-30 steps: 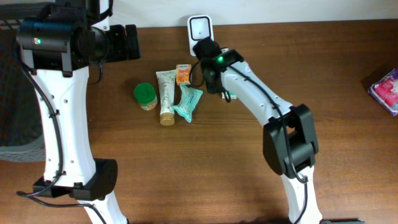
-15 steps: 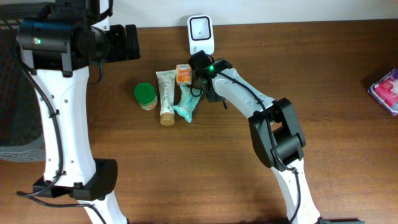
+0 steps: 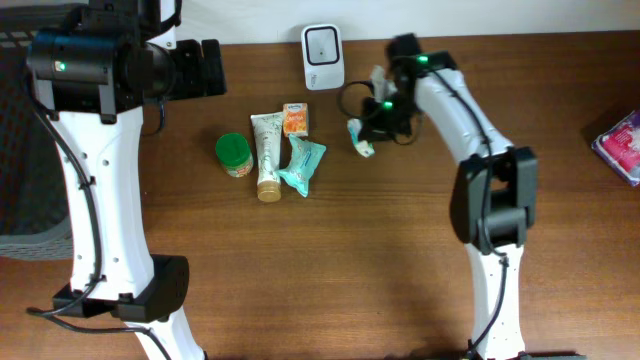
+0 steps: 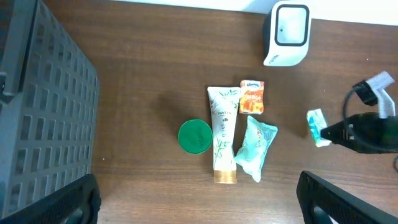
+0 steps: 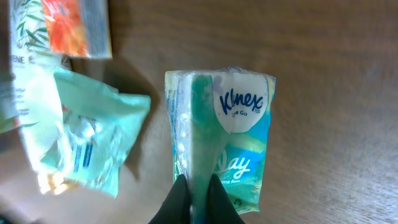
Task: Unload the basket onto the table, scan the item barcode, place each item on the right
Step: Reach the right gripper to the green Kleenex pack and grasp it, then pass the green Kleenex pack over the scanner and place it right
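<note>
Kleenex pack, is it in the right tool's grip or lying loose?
In the grip: the right wrist view shows the right tool shut on the bottom edge of the Kleenex pack.

We note a dark brown wood-grain tabletop (image 3: 300, 280), evenly lit. A white wall (image 3: 520, 14) runs along its far edge. Left, we see a grey gridded bin (image 4: 43, 118).

Wooden table (image 3: 300, 280): scanner (image 3: 323, 44), jar (image 3: 233, 155), tube (image 3: 267, 150), packet (image 3: 295, 120), pouch (image 3: 303, 165).
</note>
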`<action>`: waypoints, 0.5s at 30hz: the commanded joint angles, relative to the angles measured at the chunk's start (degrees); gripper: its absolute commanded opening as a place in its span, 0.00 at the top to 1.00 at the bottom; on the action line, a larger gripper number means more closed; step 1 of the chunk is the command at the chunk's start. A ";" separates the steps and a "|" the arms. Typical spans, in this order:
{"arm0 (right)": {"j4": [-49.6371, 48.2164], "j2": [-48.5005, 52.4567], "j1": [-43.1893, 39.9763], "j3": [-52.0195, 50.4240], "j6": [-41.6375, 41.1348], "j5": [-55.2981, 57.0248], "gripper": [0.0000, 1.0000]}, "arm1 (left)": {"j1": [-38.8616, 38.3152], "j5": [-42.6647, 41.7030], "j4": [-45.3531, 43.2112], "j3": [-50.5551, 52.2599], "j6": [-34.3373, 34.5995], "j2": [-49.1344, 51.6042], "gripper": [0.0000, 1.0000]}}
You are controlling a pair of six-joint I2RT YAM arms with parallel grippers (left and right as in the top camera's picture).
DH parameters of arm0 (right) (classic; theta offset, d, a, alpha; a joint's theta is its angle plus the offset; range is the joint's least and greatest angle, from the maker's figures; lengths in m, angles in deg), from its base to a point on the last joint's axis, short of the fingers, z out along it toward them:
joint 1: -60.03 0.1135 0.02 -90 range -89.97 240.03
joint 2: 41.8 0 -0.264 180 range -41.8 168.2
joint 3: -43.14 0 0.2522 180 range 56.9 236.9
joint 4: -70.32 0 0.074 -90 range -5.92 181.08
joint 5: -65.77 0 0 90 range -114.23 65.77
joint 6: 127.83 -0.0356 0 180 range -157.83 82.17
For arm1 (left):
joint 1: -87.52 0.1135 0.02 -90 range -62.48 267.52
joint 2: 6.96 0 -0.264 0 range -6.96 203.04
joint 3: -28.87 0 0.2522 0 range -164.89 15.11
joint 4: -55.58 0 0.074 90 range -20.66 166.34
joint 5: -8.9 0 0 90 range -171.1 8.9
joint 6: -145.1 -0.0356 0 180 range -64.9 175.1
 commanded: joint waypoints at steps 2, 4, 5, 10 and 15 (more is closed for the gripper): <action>-3.74 -0.48 -7.72 -8.68 2.10 -15.21 0.95 | 0.04 0.20 0.02 -0.46 -0.92 -0.76 0.01; -3.69 -0.55 -11.93 -8.87 0.48 -12.28 0.83 | 0.04 0.20 0.02 -0.46 -0.92 -0.76 0.01; -3.65 -0.79 -13.70 -8.55 -1.01 -11.10 0.81 | 0.04 0.20 0.02 -0.46 -0.92 -0.76 0.01; 2.64 -0.94 -16.17 -1.73 1.51 -10.60 0.77 | 0.04 0.20 0.02 -0.46 -0.92 -0.76 0.01; 3.39 -0.70 -13.29 -2.45 2.54 4.72 0.46 | 0.04 0.20 0.02 -0.46 -0.92 -0.76 0.01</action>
